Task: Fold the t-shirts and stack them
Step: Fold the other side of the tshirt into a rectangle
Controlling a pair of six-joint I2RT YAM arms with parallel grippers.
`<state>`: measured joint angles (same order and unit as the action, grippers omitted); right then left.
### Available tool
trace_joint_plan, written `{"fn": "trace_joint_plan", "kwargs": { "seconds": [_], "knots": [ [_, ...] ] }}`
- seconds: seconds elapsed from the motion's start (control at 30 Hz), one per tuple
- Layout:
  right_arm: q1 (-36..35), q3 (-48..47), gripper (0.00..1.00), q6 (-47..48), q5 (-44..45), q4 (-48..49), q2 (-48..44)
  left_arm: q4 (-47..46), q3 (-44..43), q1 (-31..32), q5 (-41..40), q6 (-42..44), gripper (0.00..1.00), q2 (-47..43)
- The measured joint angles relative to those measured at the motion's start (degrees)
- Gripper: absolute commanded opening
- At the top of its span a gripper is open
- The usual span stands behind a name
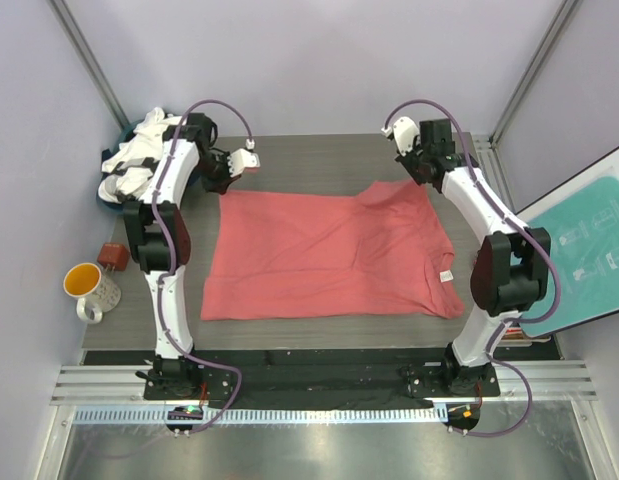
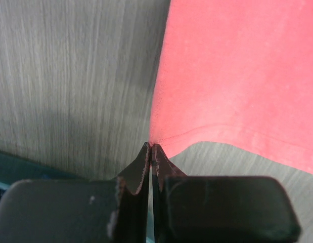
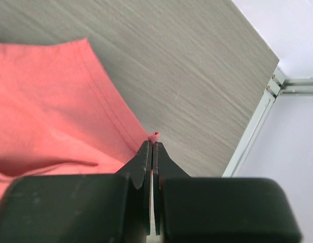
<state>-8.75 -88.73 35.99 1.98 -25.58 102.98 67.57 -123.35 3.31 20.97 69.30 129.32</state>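
A coral-red short-sleeved cloth t-shirt (image 1: 329,255) was laid mostly flat across the middle of the grey wood-grain table (image 1: 319,160), collar end to the right. Its small white neck tag (image 1: 446,275) was seen near the right edge. Some wrinkling and a raised fold were noted toward the far right corner of the cloth.

The left gripper (image 2: 151,148) was placed at the far left corner of the shirt. Its black fingers (image 2: 138,172) were pressed together, and the corner of the red cloth was pinched right at the tips. Bare table was seen to the left of the cloth in the left wrist view.

The right gripper (image 3: 153,144) was placed at the far right corner. Its jaws were closed too, with a tiny nub of red hem poking out between the tips. The table's edge was seen close by.

A heap of white and dark navy cloth (image 1: 139,160) was piled at the far left corner, behind the left arm. A white mug with orange lining (image 1: 89,288) was set off the table's left side, with a small red-brown object (image 1: 113,254) just beside it. A teal printed sheet (image 1: 579,250) was lying to the right of the table.
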Motion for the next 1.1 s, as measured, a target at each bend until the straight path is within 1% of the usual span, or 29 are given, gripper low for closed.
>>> {"fn": "trace_joint_plan", "kwargs": {
  "seconds": [0.17,0.33,0.5,0.7,0.9,1.1],
  "knots": [
    [0.48,5.16,0.01,0.63,-1.66,-0.26,-5.14,0.85,4.09,0.00,-1.53,0.72,0.00,-3.13],
    [1.55,8.09,0.01,2.21,-5.66,-2.43,-9.42,2.67,7.50,0.00,-3.04,1.97,0.00,-5.09],
    [2.25,8.15,0.01,5.99,-10.80,-8.57,-12.28,5.75,8.33,0.00,-3.43,3.13,0.00,-5.42],
    [2.25,8.98,0.01,11.56,-15.45,-17.77,-12.74,7.54,8.90,0.02,-3.45,5.44,0.00,-5.75],
    [2.25,12.68,0.01,18.58,-15.65,-24.13,-14.60,8.15,10.71,0.44,-4.46,9.31,0.00,-7.67],
    [3.37,17.20,0.01,23.37,-13.09,-23.76,-21.75,8.57,11.45,1.29,-5.99,11.30,0.00,-9.40]
  ]
}}
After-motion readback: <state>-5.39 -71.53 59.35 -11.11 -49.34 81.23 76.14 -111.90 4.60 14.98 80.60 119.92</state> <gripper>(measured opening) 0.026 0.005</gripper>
